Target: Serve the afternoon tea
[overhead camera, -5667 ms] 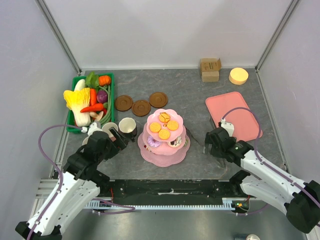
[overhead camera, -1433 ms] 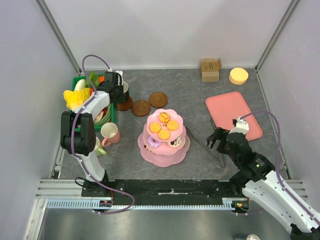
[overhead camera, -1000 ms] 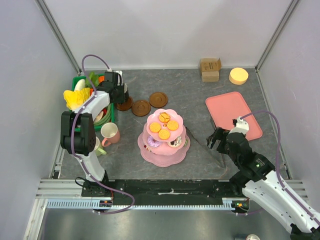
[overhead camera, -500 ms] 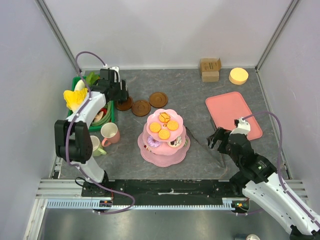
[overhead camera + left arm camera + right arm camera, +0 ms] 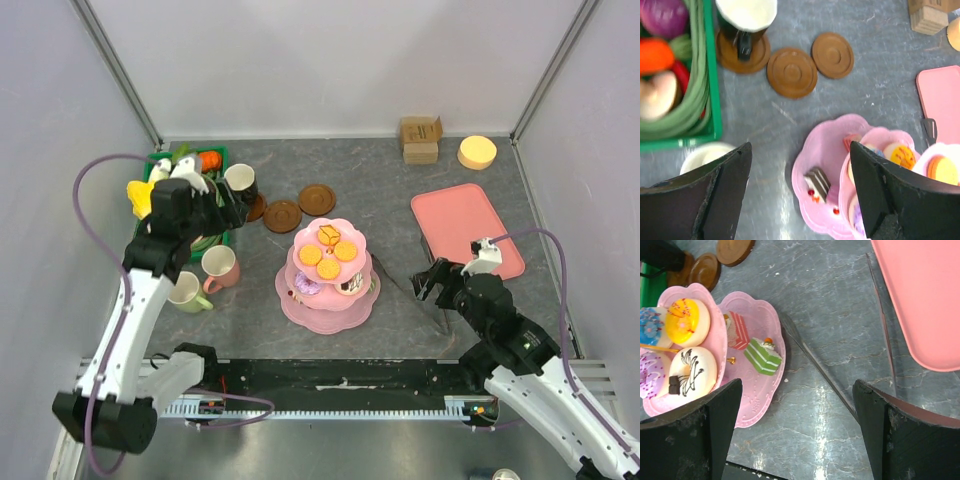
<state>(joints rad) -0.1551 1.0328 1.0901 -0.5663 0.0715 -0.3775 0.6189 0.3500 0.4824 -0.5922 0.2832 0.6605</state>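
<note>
1. Basket (image 5: 710, 75), green and full of toy vegetables (image 5: 662, 15), sits off the left finger of the left gripper (image 5: 799, 197).
2. The left gripper hangs above the table (image 5: 880, 30) with its jaws spread wide and nothing between them.
3. Ahead of it and slightly left, the dark mug (image 5: 241, 180) stands upright on the leftmost saucer (image 5: 735, 55). A second saucer (image 5: 791, 72) and a third saucer (image 5: 832, 48) lie bare straight ahead, side by side.
4. Behind that gripper, toward its arm's base, the pink mug (image 5: 220, 265) and the pale mug (image 5: 186, 291) stand upright near the basket.
5. The pink tiered stand (image 5: 330, 300) sits between the two grippers, right of the left one and left of the right one.
6. Orange biscuits (image 5: 328, 268) lie on its top tier, donuts (image 5: 687, 322) on the middle one, and cake bits (image 5: 763, 356) on the bottom plate.
7. The right gripper (image 5: 795, 437) hovers over the table beside the stand, jaws spread wide and empty.
8. A pink tray (image 5: 920, 300) lies ahead of its right finger.
9. Cardboard blocks (image 5: 420, 138) and a yellow disc (image 5: 477, 152) rest well ahead of it, by the back wall.
</note>
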